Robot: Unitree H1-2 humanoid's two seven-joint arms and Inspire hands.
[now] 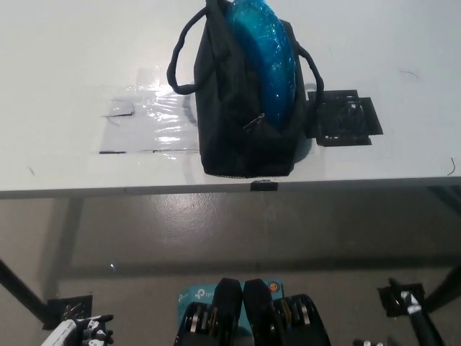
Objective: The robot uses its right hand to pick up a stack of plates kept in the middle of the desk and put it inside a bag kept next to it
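Two hands are seen low in the head view, both well below the desk edge; the white left hand is noted at the lower left corner, only partly in frame, and whether it is open or closed cannot be told; nothing is seen held in it. On the white desk surface, left of centre, a patch of clear glossy tape is recorded, with short dark marks along its edge. Just right of that patch the black bag is stood upright near the front edge of the desk, its mouth open and its two loop handles spread to either side; the stack of plates, blue and wrapped in shiny film, is lodged on edge inside the bag, its upper rim showing above the opening. A black square marker is laid flat on the desk just beside the bag on its right, partly touched by the bag's shadow. At the lower right the black right hand is seen beneath the desk level, thin and partly cut by the frame; nothing is gripped by it, but how far it is open cannot be told.
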